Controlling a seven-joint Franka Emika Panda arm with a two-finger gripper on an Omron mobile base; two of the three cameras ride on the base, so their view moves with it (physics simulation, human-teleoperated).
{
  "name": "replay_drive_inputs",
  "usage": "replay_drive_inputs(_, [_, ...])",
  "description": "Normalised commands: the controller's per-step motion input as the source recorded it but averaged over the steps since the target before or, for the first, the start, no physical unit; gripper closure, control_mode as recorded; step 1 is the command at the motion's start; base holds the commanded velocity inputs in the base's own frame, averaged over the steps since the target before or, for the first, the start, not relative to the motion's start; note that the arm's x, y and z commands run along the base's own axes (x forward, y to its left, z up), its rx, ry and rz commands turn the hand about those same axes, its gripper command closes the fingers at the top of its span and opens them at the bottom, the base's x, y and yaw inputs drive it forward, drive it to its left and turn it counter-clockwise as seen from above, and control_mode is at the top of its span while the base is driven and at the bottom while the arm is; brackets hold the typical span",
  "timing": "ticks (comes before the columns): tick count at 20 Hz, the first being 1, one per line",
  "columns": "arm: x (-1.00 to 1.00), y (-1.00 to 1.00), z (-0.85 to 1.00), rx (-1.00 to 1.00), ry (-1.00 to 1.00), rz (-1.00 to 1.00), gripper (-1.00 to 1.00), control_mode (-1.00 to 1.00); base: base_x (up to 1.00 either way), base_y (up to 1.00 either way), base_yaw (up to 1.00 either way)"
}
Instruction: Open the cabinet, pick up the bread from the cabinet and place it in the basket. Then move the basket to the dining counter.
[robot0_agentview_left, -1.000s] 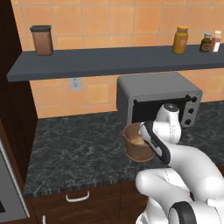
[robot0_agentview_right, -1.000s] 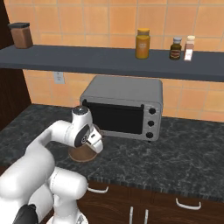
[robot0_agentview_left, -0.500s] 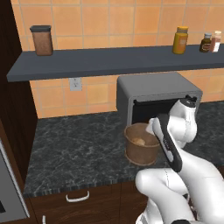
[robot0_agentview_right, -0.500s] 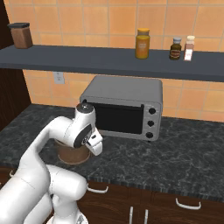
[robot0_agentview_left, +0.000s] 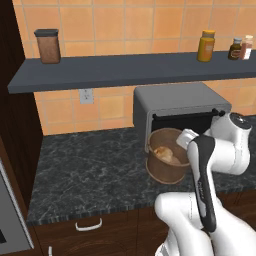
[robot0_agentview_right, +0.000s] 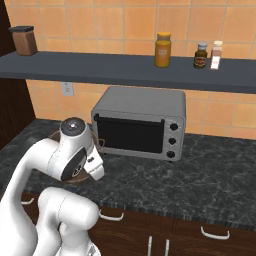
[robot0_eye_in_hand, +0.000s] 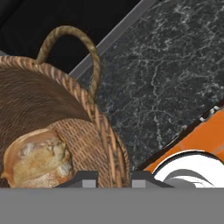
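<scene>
1. The bread (robot0_eye_in_hand: 37, 158) is seen lying on the floor of the basket (robot0_eye_in_hand: 70, 127), toward one side. The basket is held up off the dark marbled tabletop (robot0_agentview_left: 90, 170), just in front of the toaster oven (robot0_agentview_left: 180, 107).

2. The hand (robot0_eye_in_hand: 113, 178) is positioned at the basket rim, with one fingertip inside the wall and the other outside it. The jaws are set narrow, with the woven wall between them. The wall is clamped.

3. Slip risk: if the rim is gripped at one edge only, the basket is expected to tilt on lifting, and the bread may be rolled out.

4. Deformation risk: the woven wall may flex under the pads, so the grip may be loosened during transport.

5. Collision risk: the basket handle (robot0_eye_in_hand: 74, 43) and the toaster oven door are close together; a lift that is not vertical may drag the basket against the oven.

6. Carrying risk: the dining counter is not in view, so base travel is judged necessary; swinging may be induced by abrupt motion.
</scene>
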Motion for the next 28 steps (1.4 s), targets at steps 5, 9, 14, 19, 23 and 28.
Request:
replay_drive_inputs(5, [0.0, 0.0, 0.0, -0.01, 0.0, -0.02, 1.0, -1.0, 0.0, 0.0, 0.0])
replay_drive_inputs(9, [0.0, 0.0, 0.0, 0.0, 0.0, 0.0, 1.0, -1.0, 0.0, 0.0, 0.0])
replay_drive_inputs(14, [-0.09, 0.0, 0.0, 0.0, 0.0, 0.0, 1.0, 1.0, -0.6, -0.05, 0.0])
replay_drive_inputs(19, [0.0, 0.0, 0.0, 0.0, 0.0, 0.0, 1.0, 1.0, -0.98, -0.22, -0.1])
replay_drive_inputs(23, [0.0, 0.0, 0.0, 0.0, 0.0, 0.0, 1.0, 1.0, -0.23, 0.16, -0.77])
replay_drive_inputs(28, [0.0, 0.0, 0.0, 0.0, 0.0, 0.0, 1.0, 1.0, 0.0, 0.22, -0.99])
